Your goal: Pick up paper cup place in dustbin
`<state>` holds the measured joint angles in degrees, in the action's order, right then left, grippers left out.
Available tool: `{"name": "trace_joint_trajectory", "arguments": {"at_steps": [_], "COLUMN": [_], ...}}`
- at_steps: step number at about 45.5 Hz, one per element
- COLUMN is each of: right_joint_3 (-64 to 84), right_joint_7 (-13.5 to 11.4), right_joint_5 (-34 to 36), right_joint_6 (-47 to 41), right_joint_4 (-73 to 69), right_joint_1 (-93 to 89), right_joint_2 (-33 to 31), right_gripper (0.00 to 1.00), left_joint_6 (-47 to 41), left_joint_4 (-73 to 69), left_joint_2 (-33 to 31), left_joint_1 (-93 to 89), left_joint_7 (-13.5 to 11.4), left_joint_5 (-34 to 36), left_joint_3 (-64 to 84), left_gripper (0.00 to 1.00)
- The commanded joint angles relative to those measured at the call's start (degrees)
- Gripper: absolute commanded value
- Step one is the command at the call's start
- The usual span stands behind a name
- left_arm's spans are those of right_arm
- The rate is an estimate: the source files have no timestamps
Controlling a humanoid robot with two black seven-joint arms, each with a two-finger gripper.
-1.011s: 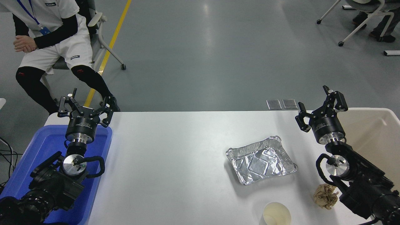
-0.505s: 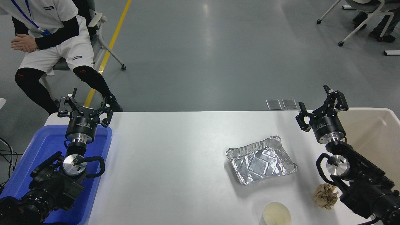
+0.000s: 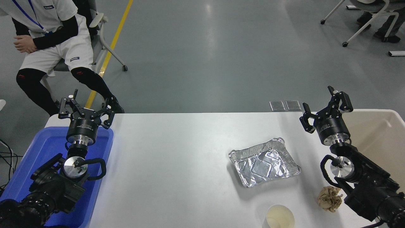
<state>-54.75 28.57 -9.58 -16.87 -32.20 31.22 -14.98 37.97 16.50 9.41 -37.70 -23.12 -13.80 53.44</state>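
While the paper cup (image 3: 280,217) stands at the worktop's (image 3: 177,164) near edge, the right gripper (image 3: 326,106) hangs released beside the dustbin (image 3: 384,133).

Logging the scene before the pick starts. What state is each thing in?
paper cup: upright on the table's near edge, untouched.
dustbin: open-topped, nothing visible inside.
foil tray: lying open, empty.
paper ball: crumpled, beside the right arm.
blue tub: open, under the left arm.
right claw: open, empty.
left claw: open, empty.
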Motion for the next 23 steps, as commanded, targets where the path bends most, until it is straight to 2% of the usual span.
{"name": "trace_joint_trajectory", "arguments": {"at_steps": [1, 23], "right_joint_3": [0.00, 0.17], "right_joint_7": [0.00, 0.00], "right_joint_5": [0.00, 0.00], "right_joint_6": [0.08, 0.17], "right_joint_4": [0.03, -0.50], "right_joint_1": [0.15, 0.07], "right_joint_2": [-1.10, -0.40], "right_gripper": [1.00, 1.00], "left_joint_6": [0.00, 0.00], "left_joint_4": [0.02, 0.02], "left_joint_2": [0.00, 0.00], "left_joint_1": [0.00, 0.00], "left_joint_7": [0.00, 0.00], "left_joint_5": [0.09, 0.09], "left_joint_3": [0.00, 0.00], "left_gripper": [0.99, 0.99]}}
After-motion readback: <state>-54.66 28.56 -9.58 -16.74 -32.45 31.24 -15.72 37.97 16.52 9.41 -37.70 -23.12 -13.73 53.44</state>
